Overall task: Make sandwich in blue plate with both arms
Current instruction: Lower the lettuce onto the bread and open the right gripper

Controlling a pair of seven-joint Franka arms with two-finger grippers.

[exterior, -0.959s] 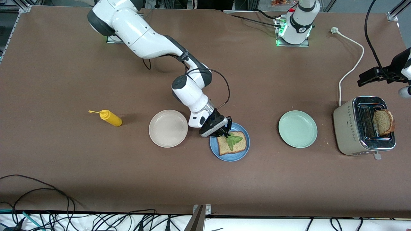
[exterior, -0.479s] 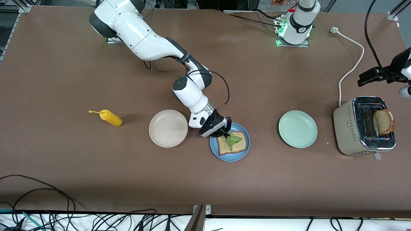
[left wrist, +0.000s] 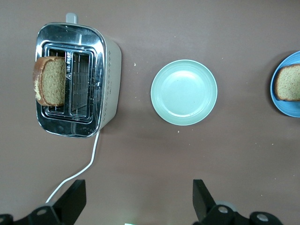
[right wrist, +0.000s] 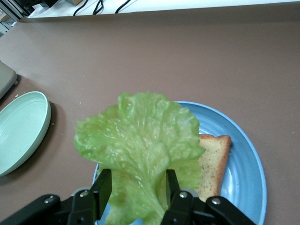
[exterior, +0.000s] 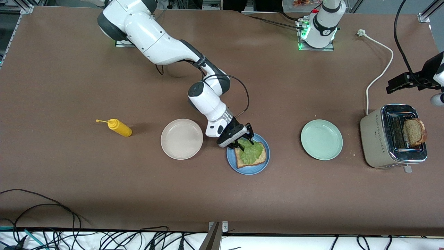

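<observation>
The blue plate point(exterior: 248, 170) sits mid-table with one brown bread slice point(exterior: 239, 163) on it. A green lettuce leaf point(exterior: 252, 154) lies spread over the slice. My right gripper point(exterior: 245, 139) is low over the plate's edge, open, with the leaf's stem between its fingers point(right wrist: 104, 190). The right wrist view shows the leaf point(right wrist: 140, 136), the slice point(right wrist: 213, 159) and the plate point(right wrist: 243, 168). A second bread slice point(exterior: 413, 132) stands in the toaster point(exterior: 381, 146). My left gripper point(exterior: 393, 85) is open and empty, up over the table beside the toaster; it also shows in the left wrist view point(left wrist: 138, 201).
A mint-green plate point(exterior: 321, 139) lies between the blue plate and the toaster. A beige plate point(exterior: 181, 139) and a yellow mustard bottle point(exterior: 119, 127) lie toward the right arm's end. The toaster's white cord point(exterior: 380, 69) runs toward the left arm's base.
The lettuce, bunched in the right gripper before, now lies spread flat over the bread. The right gripper's fingers have opened and it has shifted slightly. The left arm has not moved.
</observation>
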